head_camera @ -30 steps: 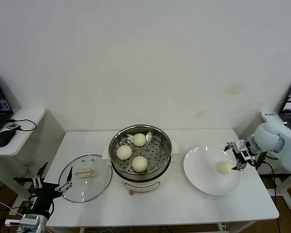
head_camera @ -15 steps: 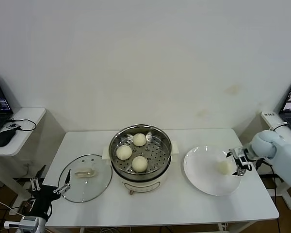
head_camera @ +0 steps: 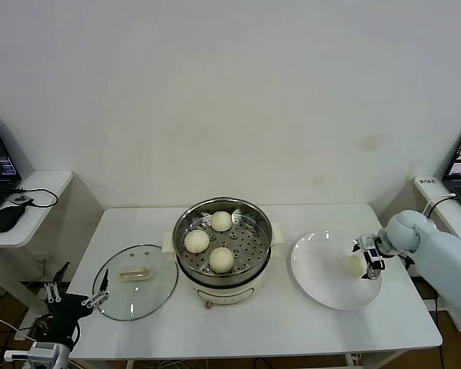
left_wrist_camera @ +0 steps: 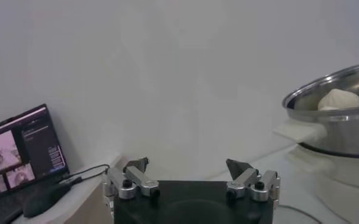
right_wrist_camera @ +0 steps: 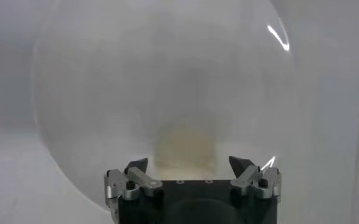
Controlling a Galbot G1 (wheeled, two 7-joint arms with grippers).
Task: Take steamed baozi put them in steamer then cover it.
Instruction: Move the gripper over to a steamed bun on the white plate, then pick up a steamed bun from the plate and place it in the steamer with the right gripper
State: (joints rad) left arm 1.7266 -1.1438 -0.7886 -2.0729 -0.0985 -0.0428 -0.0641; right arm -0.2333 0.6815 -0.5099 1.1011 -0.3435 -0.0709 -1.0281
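We have one small round cream-white steamed bun (head_camera: pixel 356 264) left on the flat white round plate (head_camera: pixel 323 286), sitting toward the plate's right side, while three matching buns (head_camera: pixel 221 260) rest on the perforated tray inside the round shiny stainless-steel steamer pot (head_camera: pixel 223 240) at the middle of the white table (head_camera: pixel 292 327). Our right gripper (head_camera: pixel 369 258) is down at the plate, just beside the bun on its outer side; in the right wrist view the bun (right_wrist_camera: pixel 185 146) sits between and a little ahead of the spread fingertips (right_wrist_camera: pixel 136 165), and we see no contact, so the jaws stand apart and grasp nothing. We judge this bun to be light, soft and springy, with a smooth skin that could slip or dent, so we would take it across its widest middle, one fingertip on each side, and squeeze only until it stops yielding; a hard pinch would crush it, and a high grip near the crown would likely let it roll away on the slick plate. The round clear glass lid with a metal rim and cream-white oblong handle (head_camera: pixel 134 281) lies flat on the table left of the steamer. We judge it stiff, heavier and breakable, with smooth glass, so the handle (head_camera: pixel 133 273) is the sensible place to hold it. Our left gripper (head_camera: pixel 75 299) is held high off the table's left front corner, near the lid's edge, its fingers spread wide and empty.
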